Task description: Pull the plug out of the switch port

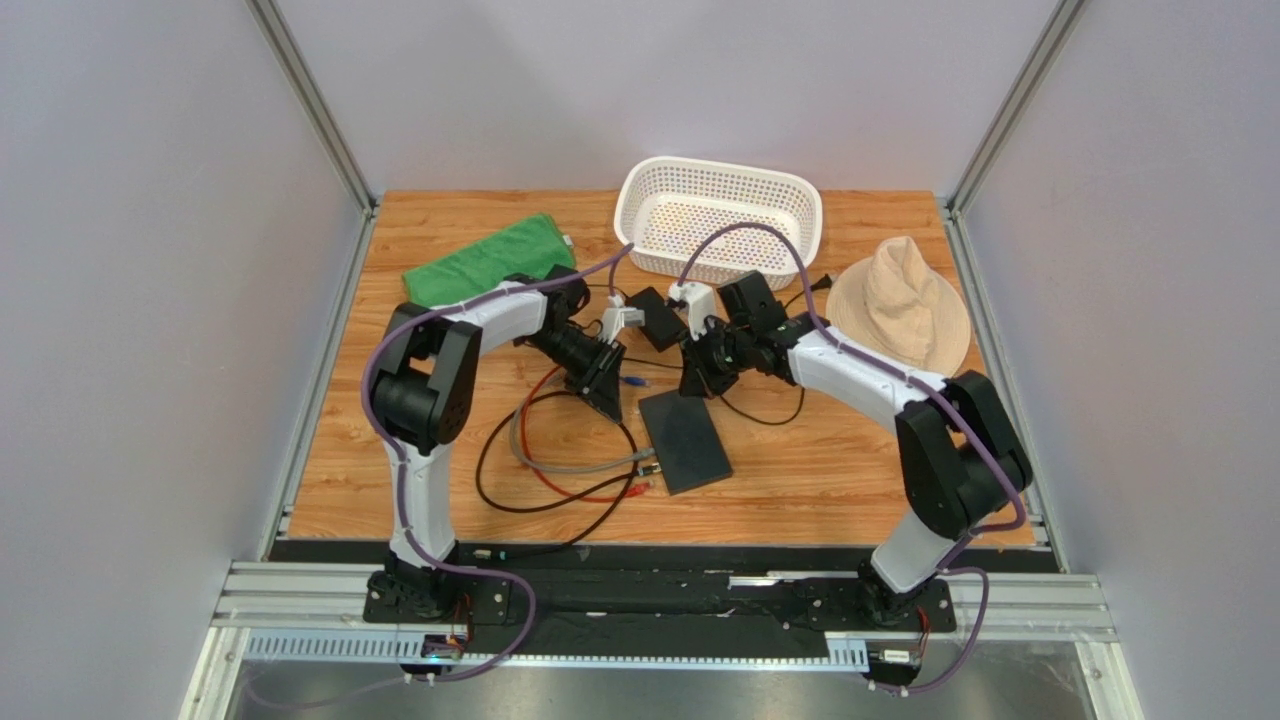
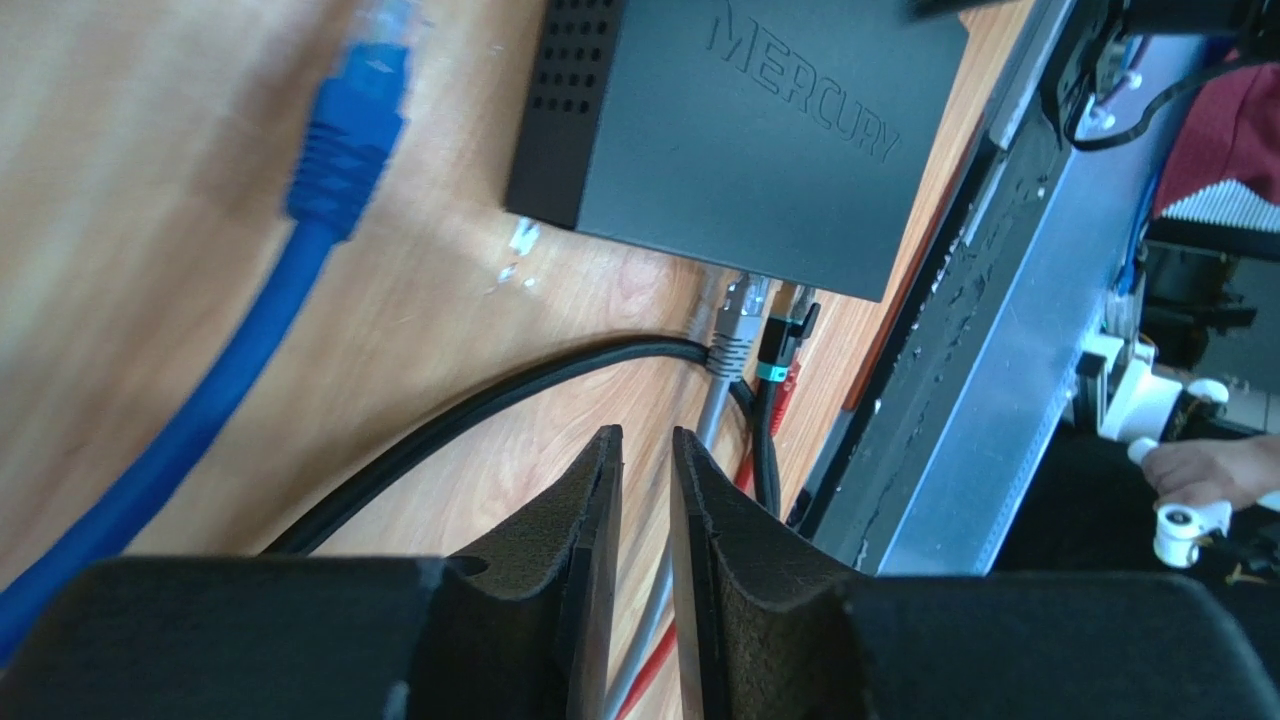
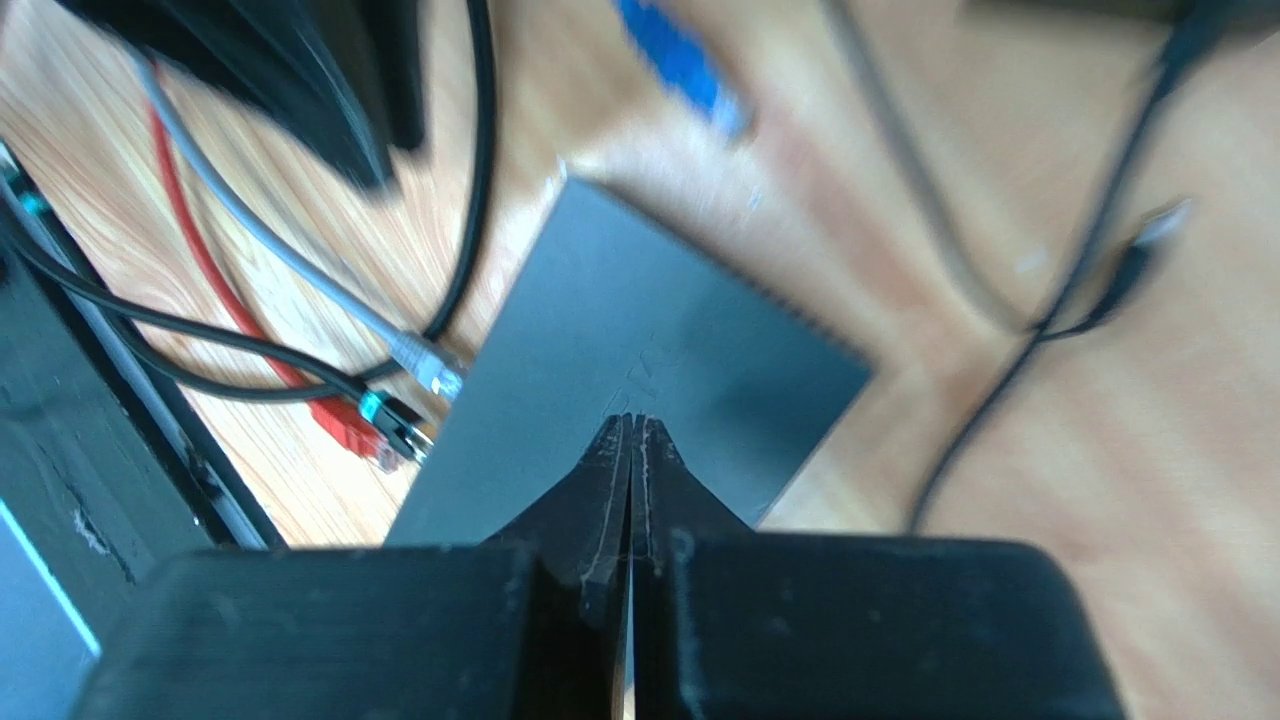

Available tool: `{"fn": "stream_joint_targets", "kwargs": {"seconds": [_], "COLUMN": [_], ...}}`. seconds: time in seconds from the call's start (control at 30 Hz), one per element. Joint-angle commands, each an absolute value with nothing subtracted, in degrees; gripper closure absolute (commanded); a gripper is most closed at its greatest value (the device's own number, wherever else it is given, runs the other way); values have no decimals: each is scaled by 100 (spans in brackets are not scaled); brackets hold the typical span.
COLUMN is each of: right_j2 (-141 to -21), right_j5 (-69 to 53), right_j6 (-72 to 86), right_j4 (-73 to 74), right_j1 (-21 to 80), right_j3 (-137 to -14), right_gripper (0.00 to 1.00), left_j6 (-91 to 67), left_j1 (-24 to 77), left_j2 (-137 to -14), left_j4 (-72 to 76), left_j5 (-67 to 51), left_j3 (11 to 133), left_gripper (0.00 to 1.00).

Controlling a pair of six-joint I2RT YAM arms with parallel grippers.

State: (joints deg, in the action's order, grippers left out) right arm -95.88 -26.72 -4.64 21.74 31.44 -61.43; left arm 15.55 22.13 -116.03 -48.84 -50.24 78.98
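The wooden table [image 1: 842, 480] carries switch [image 1: 685, 443], cables [image 1: 579, 470], green cloth [image 1: 489, 263], basket [image 1: 751, 258], hat [image 1: 902, 308].

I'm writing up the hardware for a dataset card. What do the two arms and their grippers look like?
The left arm and right arm have white links between bulky black joint housings. A purple cable runs along each. The left gripper and right gripper have matte black, wedge-shaped fingers tapering to thin tips. No markings are visible on them.

The left arm [image 1: 428, 383] and right arm [image 1: 939, 435] fold inward, wrists pitched down, tips near each other. On the left gripper [image 2: 643, 443] the fingers stand parted (a narrow gap only). On the right gripper [image 3: 634, 425] the fingers press together.
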Motion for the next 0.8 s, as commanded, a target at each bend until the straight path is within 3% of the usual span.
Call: {"fn": "stream_joint_targets", "kwargs": {"seconds": [0.0, 0.3, 0.5, 0.63, 0.77], "right_j2": [-8930, -8227, -8209, -8200, -8253], "right_j5": [-2496, -2347, -2312, -2373, -2426], "right_j6": [-896, -817, -993, -993, -967], "right_j4": [2504, 2627, 2725, 2637, 2462], "right_j1": [3120, 3050, 2857, 2856, 2848], "right_j3": [-6592, -5889, -5704, -5537, -5388], "right_gripper": [100, 100, 100, 99, 98], "left_j6": [1530, 1292, 977, 1090, 1037], "left_j1": [2460, 2715, 2804, 2786, 2716], "left_j2": [-11619, -12682, -13472, -13351, -12781], "left_j4": [-4571, -4605, -4710, -4939, -4826], "left_j5": [-5256, -5537, -5810, -5538, -5511], "left_j3": [7936, 8797, 10078, 10415, 9863], "left_gripper": [73, 74, 73, 64, 50]}}
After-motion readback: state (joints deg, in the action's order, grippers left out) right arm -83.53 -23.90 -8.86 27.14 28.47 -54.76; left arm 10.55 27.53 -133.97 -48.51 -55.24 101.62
